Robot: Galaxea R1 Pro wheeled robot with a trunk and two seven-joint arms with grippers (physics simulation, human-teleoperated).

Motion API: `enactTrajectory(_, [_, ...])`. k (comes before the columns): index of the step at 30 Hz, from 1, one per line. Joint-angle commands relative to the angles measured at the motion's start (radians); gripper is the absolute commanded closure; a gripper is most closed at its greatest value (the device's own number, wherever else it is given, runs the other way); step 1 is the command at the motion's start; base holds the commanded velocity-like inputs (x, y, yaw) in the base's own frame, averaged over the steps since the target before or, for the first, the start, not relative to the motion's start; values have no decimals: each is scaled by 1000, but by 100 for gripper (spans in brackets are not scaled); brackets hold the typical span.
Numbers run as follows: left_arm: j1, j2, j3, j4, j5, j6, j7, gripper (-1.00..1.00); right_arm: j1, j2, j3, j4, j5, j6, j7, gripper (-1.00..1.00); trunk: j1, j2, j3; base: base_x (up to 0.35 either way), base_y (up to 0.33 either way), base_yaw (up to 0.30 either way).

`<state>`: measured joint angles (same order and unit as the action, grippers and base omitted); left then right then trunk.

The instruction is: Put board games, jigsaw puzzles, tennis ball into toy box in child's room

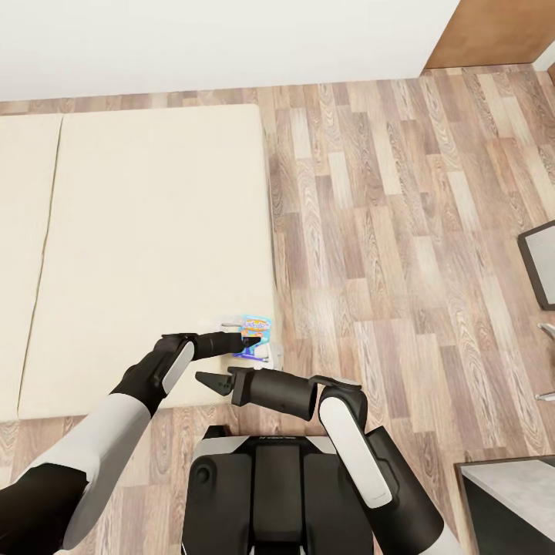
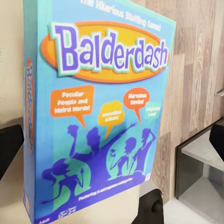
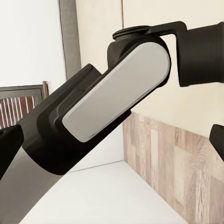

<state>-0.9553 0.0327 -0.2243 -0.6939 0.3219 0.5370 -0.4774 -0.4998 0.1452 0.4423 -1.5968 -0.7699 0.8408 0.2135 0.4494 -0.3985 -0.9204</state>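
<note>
A small blue board game (image 1: 256,330) lettered Balderdash (image 2: 98,116) lies at the near right corner of the bed (image 1: 154,231), a beige two-part mattress. My left gripper (image 1: 247,339) is right at the box, open, with its dark fingertips (image 2: 9,147) standing wide on either side of it. Something white (image 1: 272,356) peeks out beside the box; I cannot tell what it is. My right gripper (image 1: 210,379) hangs open just in front of the bed's near edge, below the left arm (image 3: 116,88), holding nothing. The toy box, table, puzzles and ball are out of view.
Wood floor (image 1: 401,231) stretches to the right of the bed. A dark grey cabinet (image 1: 505,501) stands at the near right, and a dark-framed object (image 1: 539,270) at the right edge. A brown door (image 1: 493,31) is set in the far white wall.
</note>
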Motion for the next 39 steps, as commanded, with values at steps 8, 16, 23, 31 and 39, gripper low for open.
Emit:
enactTrajectory(8, [0,1,-4,-1,8,7,2,-100,0,1,-1,0,5,4,5,-100,1,-2,-1,0,0,0])
enactTrajectory(16, [0,1,-3,-1,8,7,2,-100,0,0,-2,0,6,4,4,-100,1,-2,-1,0,0,0])
enactTrajectory(23, [0,2,-3,-1,8,8,1,-100,0,0,-2,0,6,3,4,-100,1,-2,-1,0,0,0])
enactTrajectory(31, [0,2,-1,-1,8,8,0,-100,0,0,-2,0,6,3,4,-100,1,-2,-1,0,-44,0])
enactTrajectory(39, [0,3,-1,-2,8,8,1,-100,0,0,-1,0,6,2,4,-100,1,-2,-1,0,-39,0])
